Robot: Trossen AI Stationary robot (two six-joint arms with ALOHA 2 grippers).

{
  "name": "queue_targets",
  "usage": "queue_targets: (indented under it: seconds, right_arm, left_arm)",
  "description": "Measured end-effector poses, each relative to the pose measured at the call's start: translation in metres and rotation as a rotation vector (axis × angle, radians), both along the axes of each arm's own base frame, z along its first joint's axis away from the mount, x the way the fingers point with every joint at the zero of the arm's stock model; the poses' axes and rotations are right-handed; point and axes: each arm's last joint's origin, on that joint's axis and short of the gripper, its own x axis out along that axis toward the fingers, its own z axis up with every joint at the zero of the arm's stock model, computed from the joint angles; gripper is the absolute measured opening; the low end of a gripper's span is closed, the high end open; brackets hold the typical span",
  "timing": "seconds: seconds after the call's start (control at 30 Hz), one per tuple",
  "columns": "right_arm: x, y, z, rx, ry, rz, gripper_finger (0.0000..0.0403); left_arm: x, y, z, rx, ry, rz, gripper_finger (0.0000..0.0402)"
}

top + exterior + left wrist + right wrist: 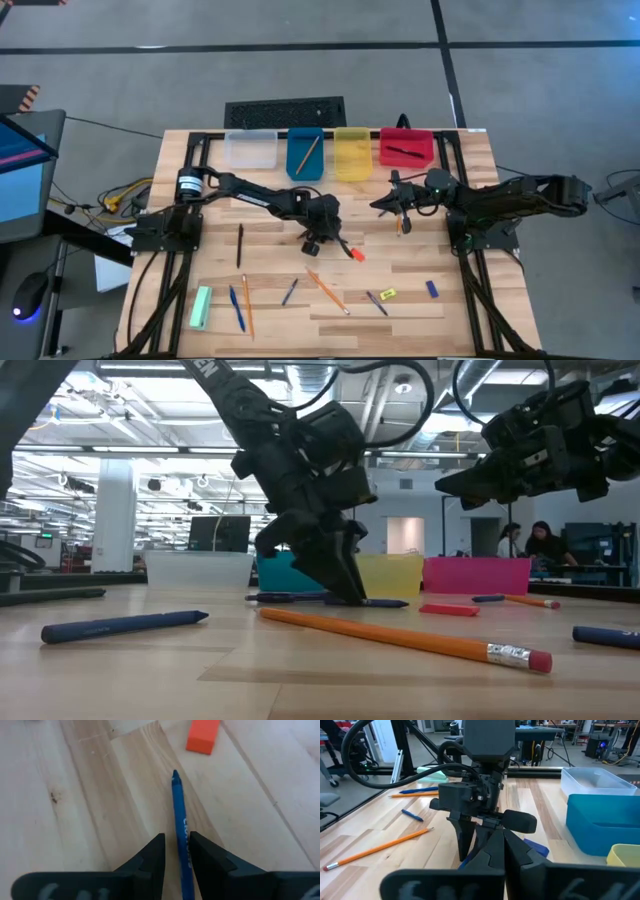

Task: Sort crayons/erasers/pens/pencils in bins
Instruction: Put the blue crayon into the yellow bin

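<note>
My left gripper [318, 242] stands near the middle of the table, fingers pointing down and open [177, 836]. A blue crayon [180, 815] lies flat on the wood between the fingers; a gap shows at one finger, and the other is close beside it. An orange-red eraser [357, 256] lies just beyond the crayon's tip. My right gripper [382, 205] hangs in the air in front of the yellow bin [352, 153], shut [502, 834] and holding nothing I can see. The clear [250, 150], blue [305, 153] and red [406, 147] bins line the far edge.
The blue bin holds a pencil and the red bin a dark pen. An orange pencil [399, 226] lies under the right arm. Toward the near edge lie pens [289, 291], pencils [327, 290], a green block [201, 307], a yellow eraser [388, 294] and a blue eraser [432, 288].
</note>
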Motion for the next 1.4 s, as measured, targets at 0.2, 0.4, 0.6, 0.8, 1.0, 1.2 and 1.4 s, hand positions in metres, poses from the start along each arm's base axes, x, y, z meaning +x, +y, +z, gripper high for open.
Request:
queue_targets:
  seconds: [0.2, 0.4, 0.6, 0.8, 1.0, 1.2, 1.4]
  right_arm:
    - [0.000, 0.000, 0.000, 0.000, 0.000, 0.000, 0.0007]
    - [0.000, 0.000, 0.000, 0.000, 0.000, 0.000, 0.0008]
    - [0.000, 0.000, 0.000, -0.001, -0.002, 0.000, 0.0008]
    - [0.000, 0.000, 0.000, 0.000, -0.002, 0.000, 0.0008]
    - [0.000, 0.000, 0.000, 0.001, 0.000, 0.000, 0.0008]
    - [0.000, 0.000, 0.000, 0.002, 0.002, 0.000, 0.0008]
    - [0.000, 0.000, 0.000, 0.002, 0.004, 0.001, 0.0008]
  left_arm:
    - [-0.001, -0.003, -0.001, 0.029, 0.015, -0.009, 0.0082]
    - [-0.002, -0.004, -0.002, 0.038, 0.022, -0.026, 0.0069]
    - [-0.004, -0.004, -0.004, 0.029, 0.048, -0.037, 0.0012]
    - [-0.005, 0.000, -0.004, 0.016, 0.047, -0.053, 0.0018]
    - [-0.007, 0.009, -0.002, -0.018, 0.051, -0.031, 0.0007]
    - [-0.012, 0.015, 0.009, -0.025, 0.051, -0.017, 0.0008]
    - [-0.015, 0.023, 0.018, -0.018, 0.043, 0.007, 0.0007]
